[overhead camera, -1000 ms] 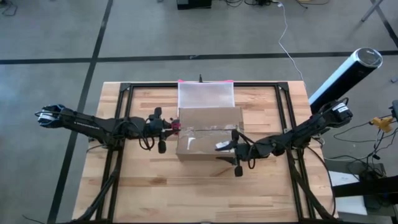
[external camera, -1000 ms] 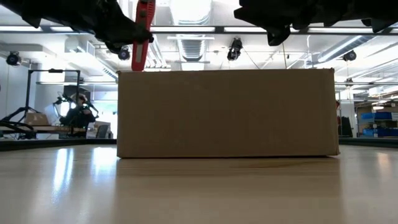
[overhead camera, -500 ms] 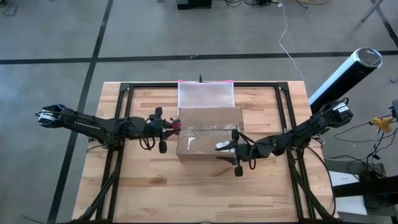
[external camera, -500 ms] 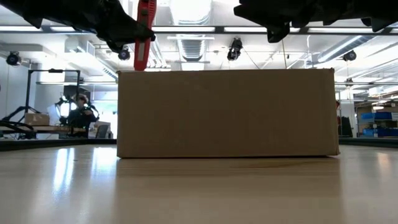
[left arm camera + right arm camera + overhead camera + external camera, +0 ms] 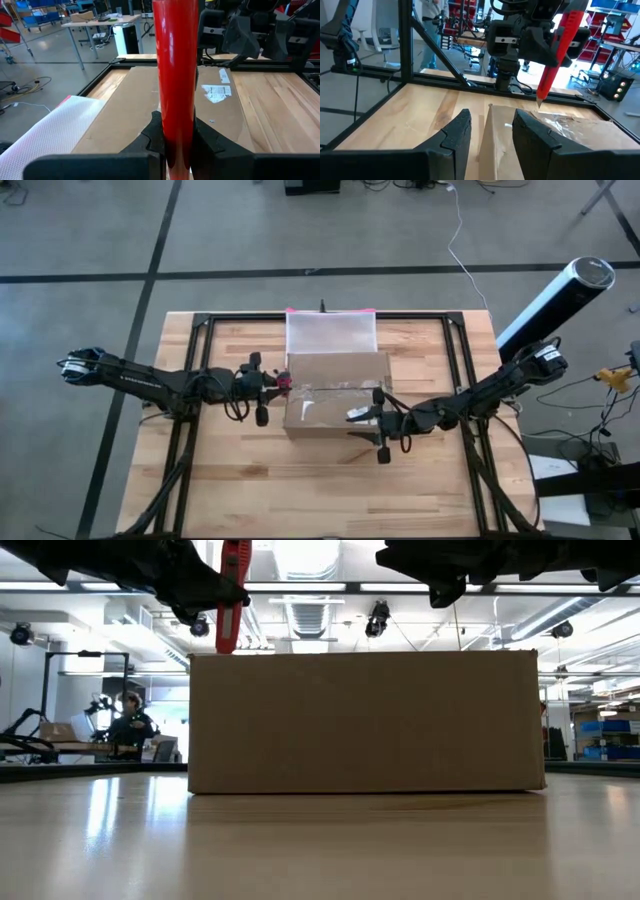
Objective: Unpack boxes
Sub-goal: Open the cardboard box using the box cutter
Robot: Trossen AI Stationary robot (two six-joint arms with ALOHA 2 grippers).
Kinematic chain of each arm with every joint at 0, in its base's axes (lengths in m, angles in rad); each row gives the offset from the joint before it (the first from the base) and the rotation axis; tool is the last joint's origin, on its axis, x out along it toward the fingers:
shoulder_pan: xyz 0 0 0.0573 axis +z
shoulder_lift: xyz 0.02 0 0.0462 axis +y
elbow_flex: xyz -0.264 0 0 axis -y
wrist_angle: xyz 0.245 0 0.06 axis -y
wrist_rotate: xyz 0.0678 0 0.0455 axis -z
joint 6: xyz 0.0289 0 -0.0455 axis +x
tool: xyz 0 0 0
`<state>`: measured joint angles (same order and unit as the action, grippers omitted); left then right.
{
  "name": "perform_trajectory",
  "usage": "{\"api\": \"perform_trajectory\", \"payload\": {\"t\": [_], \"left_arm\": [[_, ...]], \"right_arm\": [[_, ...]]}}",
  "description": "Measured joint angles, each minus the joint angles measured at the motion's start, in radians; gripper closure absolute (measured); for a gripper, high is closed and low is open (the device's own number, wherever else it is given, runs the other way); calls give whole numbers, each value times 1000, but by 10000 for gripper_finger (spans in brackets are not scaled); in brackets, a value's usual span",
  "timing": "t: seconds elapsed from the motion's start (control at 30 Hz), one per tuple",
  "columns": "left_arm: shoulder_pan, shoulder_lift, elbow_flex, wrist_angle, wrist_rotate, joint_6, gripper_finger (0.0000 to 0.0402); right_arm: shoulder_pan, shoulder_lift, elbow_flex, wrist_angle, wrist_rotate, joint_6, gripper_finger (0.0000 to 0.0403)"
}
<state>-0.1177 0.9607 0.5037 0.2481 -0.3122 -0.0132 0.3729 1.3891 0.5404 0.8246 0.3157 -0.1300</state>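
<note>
The brown cardboard box (image 5: 335,395) stands flat on the table, its taped seam and white labels (image 5: 216,91) facing up. My left gripper (image 5: 283,383) hovers at the box's left end, shut on a red stick-shaped tool (image 5: 174,75). The tool's tip (image 5: 538,103) is at the box's top near the tape; I cannot tell whether it touches. My right gripper (image 5: 358,415) hangs open above the box's near right part (image 5: 495,125) and touches nothing. My left gripper pinches the red tool's two sides (image 5: 172,131) between its two fingers (image 5: 205,142). It comes from the table's left, slanting down. The tool reaches out ahead of the fingers, tip downward over the box's top (image 5: 226,640), clear of the table.
A translucent pink-edged pouch (image 5: 331,332) lies against the box's far side. A black frame (image 5: 200,330) runs around the tabletop. A black and white cylinder (image 5: 555,305) stands off the table's far right corner. A person (image 5: 128,720) sits in the room behind.
</note>
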Motion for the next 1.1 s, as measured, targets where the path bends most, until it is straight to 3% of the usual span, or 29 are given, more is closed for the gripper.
{"api": "perform_trajectory", "payload": {"t": [0.23, 0.53, 1.1], "left_arm": [[0, 0, 0, 5, 0, 5, 367], [0, 0, -1, 31, 0, 44, 367], [0, 0, -1, 55, 0, 73, 367]], "right_arm": [[3, 8, 1, -17, -3, 20, 284], [8, 92, 70, -138, -9, 51, 244], [6, 201, 169, -216, 65, -61, 187]]}}
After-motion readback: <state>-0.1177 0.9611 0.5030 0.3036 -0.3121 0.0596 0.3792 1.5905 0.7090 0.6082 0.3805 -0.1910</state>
